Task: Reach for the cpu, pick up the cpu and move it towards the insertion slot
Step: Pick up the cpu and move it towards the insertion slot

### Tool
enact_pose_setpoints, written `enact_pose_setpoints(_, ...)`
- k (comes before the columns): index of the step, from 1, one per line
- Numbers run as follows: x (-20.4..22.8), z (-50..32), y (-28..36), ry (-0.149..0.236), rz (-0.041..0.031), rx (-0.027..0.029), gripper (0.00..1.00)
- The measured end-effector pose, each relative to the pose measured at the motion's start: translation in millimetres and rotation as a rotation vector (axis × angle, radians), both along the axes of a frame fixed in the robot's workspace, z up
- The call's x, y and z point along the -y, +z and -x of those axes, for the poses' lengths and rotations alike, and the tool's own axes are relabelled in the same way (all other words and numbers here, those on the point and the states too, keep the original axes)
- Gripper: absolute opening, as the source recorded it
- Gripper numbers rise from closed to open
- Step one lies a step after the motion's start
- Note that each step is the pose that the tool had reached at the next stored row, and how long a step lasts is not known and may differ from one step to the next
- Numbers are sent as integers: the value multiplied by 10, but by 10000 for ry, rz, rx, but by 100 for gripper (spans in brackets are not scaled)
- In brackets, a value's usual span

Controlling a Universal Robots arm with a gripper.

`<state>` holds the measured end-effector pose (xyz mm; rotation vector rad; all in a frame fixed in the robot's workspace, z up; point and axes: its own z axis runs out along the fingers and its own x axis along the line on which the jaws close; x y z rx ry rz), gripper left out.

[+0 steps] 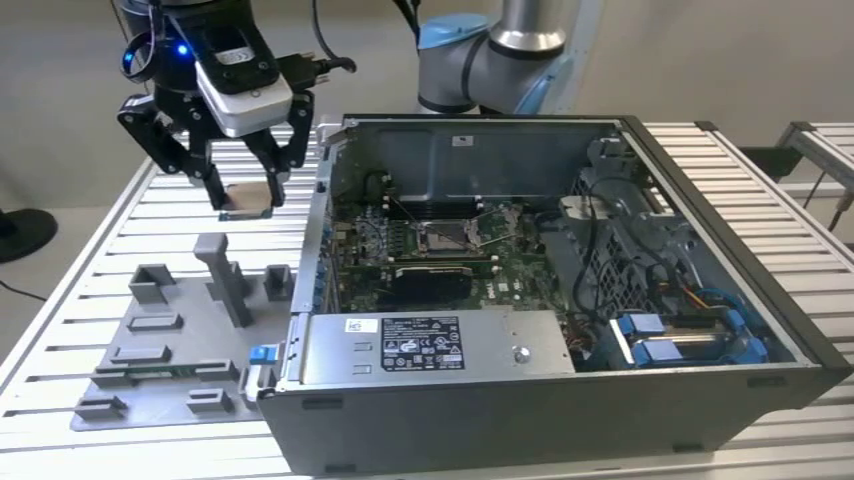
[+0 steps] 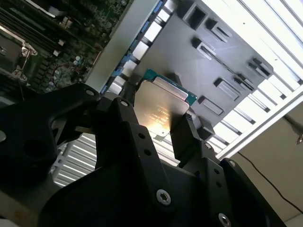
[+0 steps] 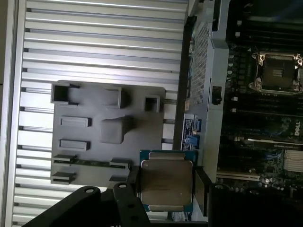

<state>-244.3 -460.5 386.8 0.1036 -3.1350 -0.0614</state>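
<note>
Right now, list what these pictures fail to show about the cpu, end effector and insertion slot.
- The cpu: side edges, first wrist view, covered by the fingers of the end effector gripping it.
- The insertion slot: second wrist view, cut off by the picture's edge; its contacts, exterior view, too small.
- The grey fixture plate: one corner, first wrist view, behind the held cpu.

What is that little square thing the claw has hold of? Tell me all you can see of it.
It is the cpu, a small thin square chip: a dull silvery metal lid with stepped edges, set on a green board that shows as a rim. The gripper holds it by two opposite edges between black fingers, up off the slatted table, at the exterior view's left of the open computer case. Nothing else touches it. Its lid faces both wrist cameras.
</note>
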Motion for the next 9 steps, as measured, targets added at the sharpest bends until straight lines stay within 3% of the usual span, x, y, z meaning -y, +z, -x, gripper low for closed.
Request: enact_pose_setpoints(9, -5, -183, 0, 94, -1, 1, 0)
